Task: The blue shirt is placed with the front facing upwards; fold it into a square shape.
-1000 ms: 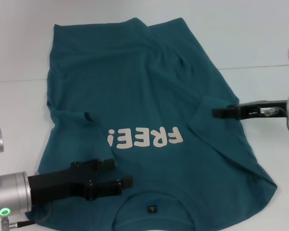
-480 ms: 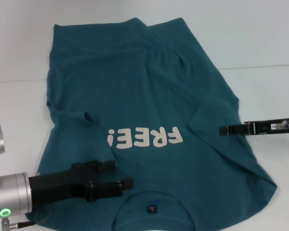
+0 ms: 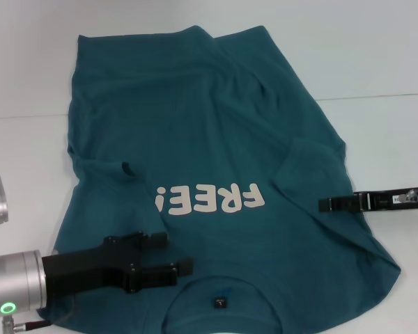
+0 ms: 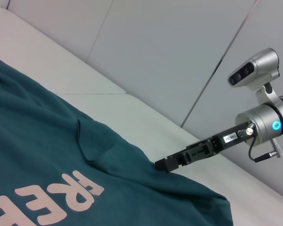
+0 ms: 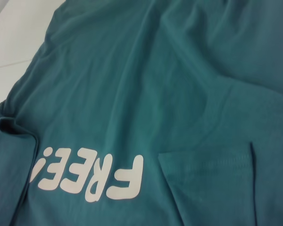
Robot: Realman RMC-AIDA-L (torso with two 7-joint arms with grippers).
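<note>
Lying flat, front up: blue shirt (image 3: pixel 216 160), both sleeves already tucked inward over the body. Left gripper (image 3: pixel 177 268), jaws fully open and empty, hovers just beside the collar. Right gripper (image 3: pixel 325 204), jaw state indeterminable, sits at the folded sleeve edge. Judged step: side fold; next, secure edge grips.

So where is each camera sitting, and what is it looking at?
Head view: up on the robot's head, looking down at the blue shirt on the white table; both arms show, with the left tool over the shirt and the right tool at its edge.
Left wrist view: on the left arm, looking across the shirt at the right tool.
Right wrist view: on the right arm, looking down at the shirt; no robot parts show.
All three share the FREE! lettering.
</note>
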